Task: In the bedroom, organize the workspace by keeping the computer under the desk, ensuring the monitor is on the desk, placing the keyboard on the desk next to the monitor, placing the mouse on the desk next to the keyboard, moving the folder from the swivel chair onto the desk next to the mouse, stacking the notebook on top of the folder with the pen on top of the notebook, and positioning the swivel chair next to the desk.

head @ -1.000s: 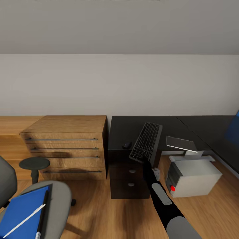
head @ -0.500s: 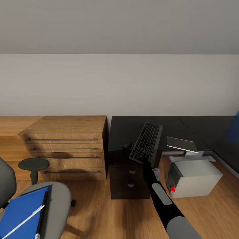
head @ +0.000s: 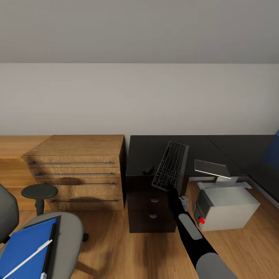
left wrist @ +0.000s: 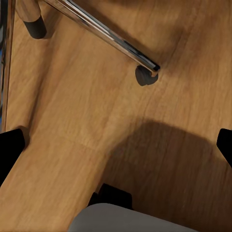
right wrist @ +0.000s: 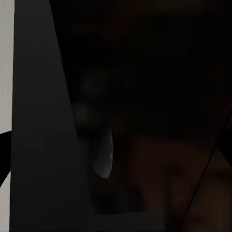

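The keyboard (head: 171, 164) hangs tilted over the front edge of the black desk (head: 141, 151), its near end past the edge. My right gripper (head: 170, 189) is at that near end, open at the keyboard. The right wrist view is dark and close up. The small black mouse (head: 148, 169) lies on the desk just left of the keyboard. The computer (head: 224, 207) stands on the floor to the right. At lower left, the swivel chair (head: 68, 232) carries the blue folder (head: 21, 248), the dark notebook (head: 50, 248) and the white pen (head: 29, 257). My left gripper (left wrist: 116, 147) is open above the floor.
A light wooden drawer chest (head: 77, 170) stands left of the desk. A flat grey slab (head: 212, 167) on a white support sits behind the computer. A blue panel (head: 273, 149) shows at the right edge. The chair's chrome leg and caster (left wrist: 145, 75) lie under my left gripper.
The keyboard has shifted very slightly with my right arm. The head camera moved a little, so the chair sits lower in the picture.
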`<state>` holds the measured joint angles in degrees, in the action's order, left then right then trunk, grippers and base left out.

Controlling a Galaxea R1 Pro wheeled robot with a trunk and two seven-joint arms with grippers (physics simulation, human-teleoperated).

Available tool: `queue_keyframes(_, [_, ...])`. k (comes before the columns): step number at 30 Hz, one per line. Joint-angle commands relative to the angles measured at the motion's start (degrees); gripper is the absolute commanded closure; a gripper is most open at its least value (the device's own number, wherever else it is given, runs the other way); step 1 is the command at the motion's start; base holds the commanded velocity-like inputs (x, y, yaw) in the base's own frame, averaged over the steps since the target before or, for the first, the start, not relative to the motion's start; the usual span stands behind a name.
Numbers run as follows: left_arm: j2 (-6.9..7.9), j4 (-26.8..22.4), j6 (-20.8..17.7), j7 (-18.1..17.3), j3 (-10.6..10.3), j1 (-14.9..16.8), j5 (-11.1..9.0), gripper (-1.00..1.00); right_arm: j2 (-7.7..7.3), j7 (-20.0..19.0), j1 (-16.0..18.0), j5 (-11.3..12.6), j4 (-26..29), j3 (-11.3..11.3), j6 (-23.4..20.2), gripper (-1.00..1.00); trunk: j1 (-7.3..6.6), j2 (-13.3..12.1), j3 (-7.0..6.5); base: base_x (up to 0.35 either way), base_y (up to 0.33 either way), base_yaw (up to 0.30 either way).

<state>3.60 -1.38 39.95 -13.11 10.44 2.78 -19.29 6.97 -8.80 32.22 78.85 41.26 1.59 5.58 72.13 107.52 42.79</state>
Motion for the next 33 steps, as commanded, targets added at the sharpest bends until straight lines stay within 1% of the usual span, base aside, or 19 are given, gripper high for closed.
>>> queue_keyframes(1, [0.01, 0.06, 0.04, -0.6, 0.43, 0.04, -0.23, -1.0, -0.02, -0.26, 0.04, 0.61, -0.05, 0.17, 0.31, -1.0, -0.01, 0.02, 0.05, 0.0, 0.0, 0.0])
queue_keyframes(10, [0.01, 0.06, 0.04, -0.6, 0.44, 0.04, -0.23, -1.0, -0.03, -0.26, 0.04, 0.61, -0.04, 0.17, 0.31, -1.0, -0.01, 0.02, 0.05, 0.0, 0.0, 0.0])
queue_keyframes(11, [0.01, 0.06, 0.04, -0.6, 0.44, 0.04, -0.23, -1.0, -0.03, -0.26, 0.04, 0.61, -0.04, 0.17, 0.31, 1.0, -0.01, 0.02, 0.05, 0.0, 0.0, 0.0])
queue_keyframes(17, [0.01, 0.06, 0.04, -0.6, 0.46, 0.04, -0.23, -1.0, -0.07, -0.03, 0.04, 0.61, -0.04, 0.17, 0.27, 1.0, -0.01, 0.02, 0.05, 0.0, 0.0, 0.0])
queue_keyframes(22, [0.01, 0.06, 0.04, -0.6, 0.45, 0.04, -0.23, -1.0, -0.89, 0.0, 0.04, 0.61, -0.04, 0.17, 0.28, 1.0, -0.01, 0.02, 0.05, 0.0, 0.0, 0.0])
queue_keyframes(32, [0.04, 0.06, 0.12, -0.6, 0.46, 0.04, -0.23, -1.0, -1.17, 0.01, 0.04, 0.62, -0.04, 0.18, 0.27, 1.0, -0.01, 0.02, 0.05, 0.0, 0.0, 0.0])
queue_keyframes(33, [0.04, 0.06, 0.12, -0.6, 0.46, 0.04, -0.23, -1.0, -1.17, -0.02, 0.04, 0.63, -0.04, 0.21, 0.27, 1.0, -0.23, -0.38, -0.13, 0.0, 0.0, 0.0])
